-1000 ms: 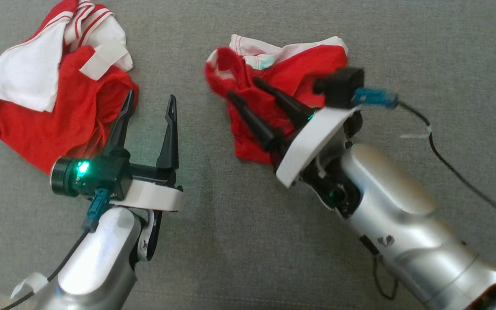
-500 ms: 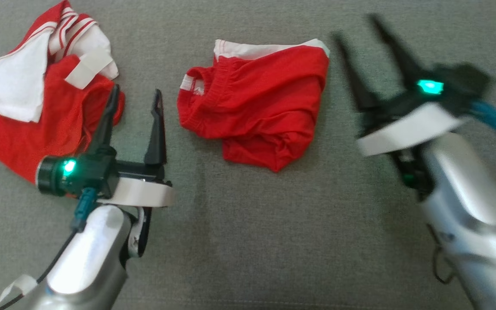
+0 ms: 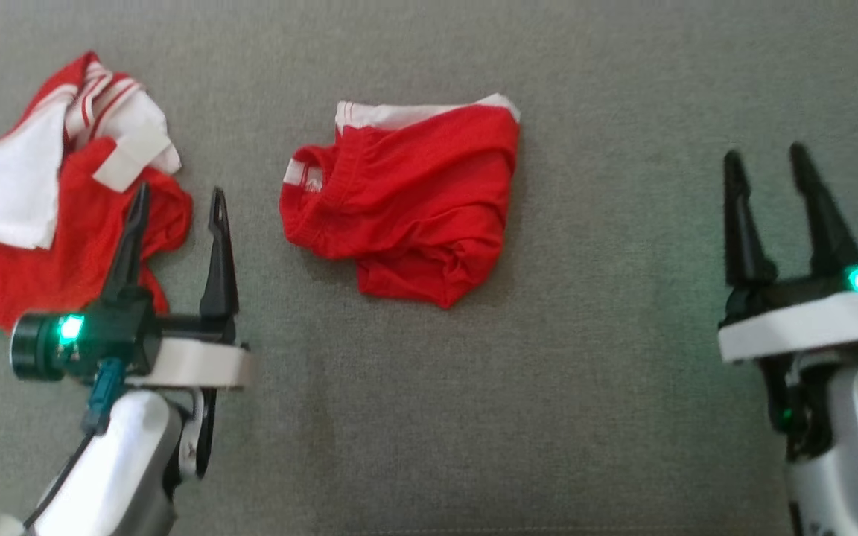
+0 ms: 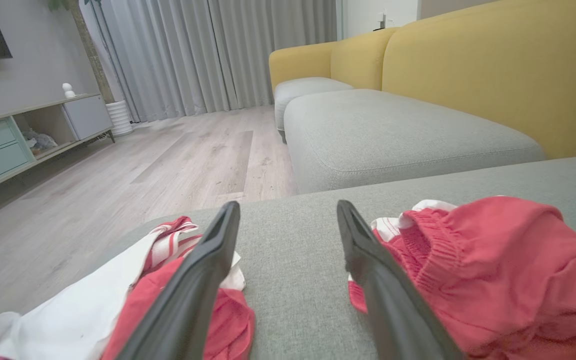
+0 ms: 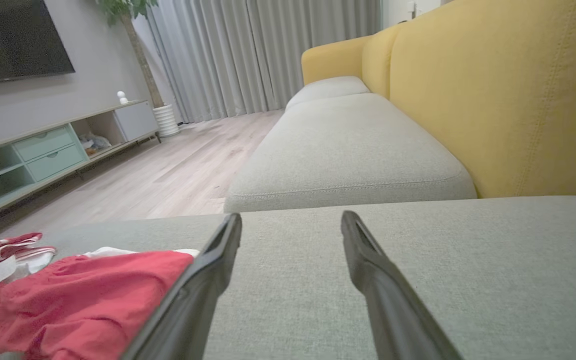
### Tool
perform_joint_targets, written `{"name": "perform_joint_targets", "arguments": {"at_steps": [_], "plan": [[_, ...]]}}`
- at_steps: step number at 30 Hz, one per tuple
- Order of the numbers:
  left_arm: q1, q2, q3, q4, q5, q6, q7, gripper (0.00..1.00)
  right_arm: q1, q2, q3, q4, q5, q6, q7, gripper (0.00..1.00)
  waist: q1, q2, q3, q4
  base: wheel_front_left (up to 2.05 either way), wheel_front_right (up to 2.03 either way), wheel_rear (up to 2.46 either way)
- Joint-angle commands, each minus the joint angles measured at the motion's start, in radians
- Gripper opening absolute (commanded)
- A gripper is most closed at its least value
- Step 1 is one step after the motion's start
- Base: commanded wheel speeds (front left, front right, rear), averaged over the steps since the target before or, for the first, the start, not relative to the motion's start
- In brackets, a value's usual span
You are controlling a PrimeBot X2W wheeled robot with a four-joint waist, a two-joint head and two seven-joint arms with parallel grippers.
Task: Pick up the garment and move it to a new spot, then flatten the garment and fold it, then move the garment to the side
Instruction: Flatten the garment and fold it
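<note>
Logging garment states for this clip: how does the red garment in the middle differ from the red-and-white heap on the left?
The middle garment is a compact, roughly folded bundle; the left heap sprawls crumpled. The middle garment shows mostly red with a thin white edge; the left heap has large white panels and stripes. Both lie loose on the grey cushion.

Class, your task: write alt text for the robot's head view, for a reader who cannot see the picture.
A pair of red shorts with white trim lies bunched at the middle of a grey cushion. The left gripper and right gripper stand open and empty either side of it, and a crumpled red-and-white garment lies at the far left.
</note>
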Motion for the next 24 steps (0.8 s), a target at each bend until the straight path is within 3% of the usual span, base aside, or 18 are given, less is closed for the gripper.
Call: {"name": "perform_joint_targets", "arguments": {"at_steps": [1,13,24], "plan": [[0.003,0.041,0.043,-0.033,-0.006,0.010,0.004,1.00,0.010,0.006,0.015,-0.046,-0.009,-0.001,0.015,1.00,0.0000,0.0000,-0.034,-0.016,0.00,0.00,0.00],[0.145,0.066,0.014,-0.078,-0.030,0.038,0.063,1.00,0.162,0.052,0.016,-0.093,-0.024,-0.001,0.083,1.00,0.0000,0.0000,-0.191,-0.043,0.00,0.00,0.00],[0.210,0.071,0.002,-0.110,-0.058,0.050,0.097,1.00,0.231,0.063,0.009,-0.116,-0.034,-0.001,0.124,1.00,0.0000,0.0000,-0.260,-0.036,0.00,0.00,0.00]]}}
